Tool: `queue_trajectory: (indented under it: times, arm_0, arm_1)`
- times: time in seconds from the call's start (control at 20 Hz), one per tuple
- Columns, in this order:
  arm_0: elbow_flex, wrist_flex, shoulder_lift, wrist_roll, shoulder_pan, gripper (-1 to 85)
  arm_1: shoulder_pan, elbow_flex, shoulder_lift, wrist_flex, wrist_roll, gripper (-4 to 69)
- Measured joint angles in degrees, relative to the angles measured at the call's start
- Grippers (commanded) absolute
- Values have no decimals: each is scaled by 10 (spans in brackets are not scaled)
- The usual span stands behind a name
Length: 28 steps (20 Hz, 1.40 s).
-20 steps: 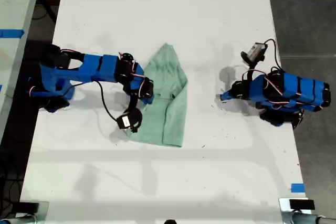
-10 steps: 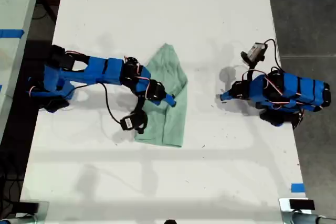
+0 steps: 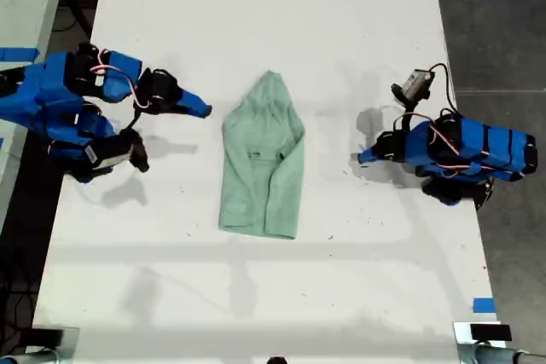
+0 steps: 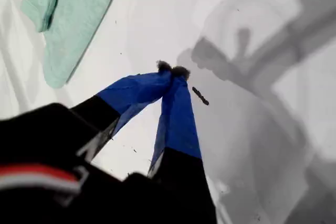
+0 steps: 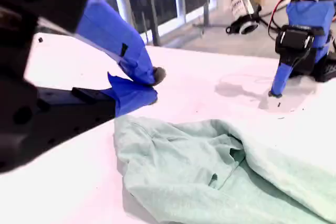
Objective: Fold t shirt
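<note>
One t shirt [image 3: 263, 164] lies flat on the white table [image 3: 256, 23], about midway between two blue arms and touching neither. Its long axis runs up and down the exterior view, with the narrow, pointed end toward the top and the broad straight edge toward the bottom. The sides look folded inward, with creases across the middle.

Two grippers show. My first gripper [image 3: 363, 158], at the exterior view's right, has its fingertips pressed together on nothing. My second gripper [image 3: 203, 110], at the exterior view's left, hangs just beside the shirt, its fingers closed and empty.
</note>
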Motion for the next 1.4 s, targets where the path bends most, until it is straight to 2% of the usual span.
queue_trajectory:
  times: [0.1,0.2,0.25,0.5,1.4]
  arm_0:
    - [242,-76,198,-4,5,-2]
    - [450,-81,382,-4,-10,-2]
    - [492,-55,442,2,-8,-2]
    - [519,-24,504,4,-4,-2]
    - [519,-9,508,-11,-4,-2]
  arm_1:
    - [0,0,0,0,0,-8]
    - [0,0,0,0,0,-8]
    - [0,0,0,0,0,-8]
    - [0,0,0,0,0,-8]
    - [0,0,0,0,0,-8]
